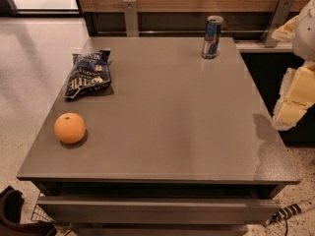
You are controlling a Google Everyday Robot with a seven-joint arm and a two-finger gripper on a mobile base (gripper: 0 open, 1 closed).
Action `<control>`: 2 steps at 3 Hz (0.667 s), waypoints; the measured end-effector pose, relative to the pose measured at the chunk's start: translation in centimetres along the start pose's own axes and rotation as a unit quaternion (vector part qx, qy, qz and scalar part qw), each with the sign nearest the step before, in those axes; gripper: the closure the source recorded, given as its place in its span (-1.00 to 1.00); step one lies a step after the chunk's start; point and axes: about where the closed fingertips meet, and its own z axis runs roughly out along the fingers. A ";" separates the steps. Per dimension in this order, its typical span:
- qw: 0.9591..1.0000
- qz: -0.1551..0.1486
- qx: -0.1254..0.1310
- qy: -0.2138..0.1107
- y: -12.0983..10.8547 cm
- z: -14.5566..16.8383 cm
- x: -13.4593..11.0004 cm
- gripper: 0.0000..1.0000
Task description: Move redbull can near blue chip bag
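Note:
The redbull can stands upright near the far right corner of the grey table. It is slim, blue and silver, with a silver top. The blue chip bag lies flat near the table's far left edge, dark blue and wrinkly with white lettering. My gripper, cream and yellow, hangs at the right edge of the view, just off the table's right side. It is nearer to me than the can and well apart from it. It holds nothing that I can see.
An orange sits near the table's front left edge, in front of the bag. A wooden wall panel with metal brackets runs behind the table. A cable lies on the floor at the front right.

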 end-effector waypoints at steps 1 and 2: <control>1.000 0.004 0.003 -0.002 -0.2 -0.1 0.1 -1.00; 1.000 0.016 0.012 -0.008 -0.6 -0.2 0.2 -1.00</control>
